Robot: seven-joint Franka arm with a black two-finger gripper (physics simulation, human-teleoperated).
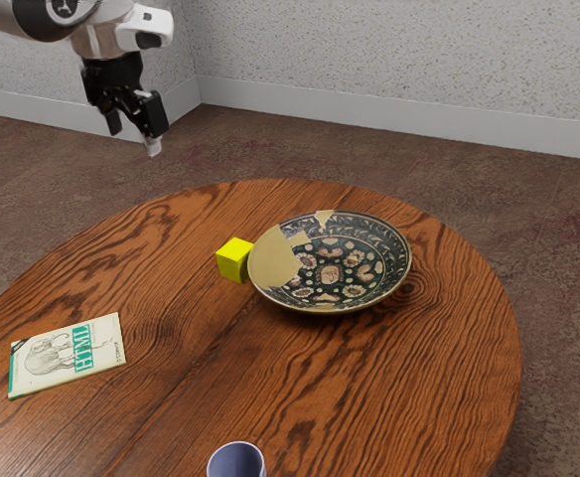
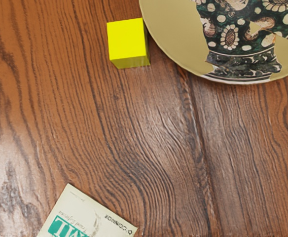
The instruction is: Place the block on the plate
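Resting flat on the wooden table [image 1: 399, 397], the yellow block [image 1: 233, 260] is just beside the plate [image 1: 275, 263], on the side toward the exterior view's left, and it is not on the plate. In the wrist view a narrow strip of wood can be seen between the block and the rim. The plate is round and wide, it has a dark pattern of flowers, and some parts of it are of a plain tan colour. The gripper [image 1: 134, 139] is open, with its two fingers apart and nothing between them; it hangs in the air, high and well apart from the block, toward the exterior view's upper left, under the white and black arm [image 1: 96, 40]. Farther from the plate than the block is, there lies a book [image 1: 69, 355], flat, with the green word HTML and a drawing of an animal on its cover. At the lower edge of the exterior view stands a cup [image 1: 236, 461], bluish inside, of which only the upper part is seen. Around the round table is a brown carpet [image 1: 558, 298], and behind it a speckled pale wall [image 1: 389, 60]
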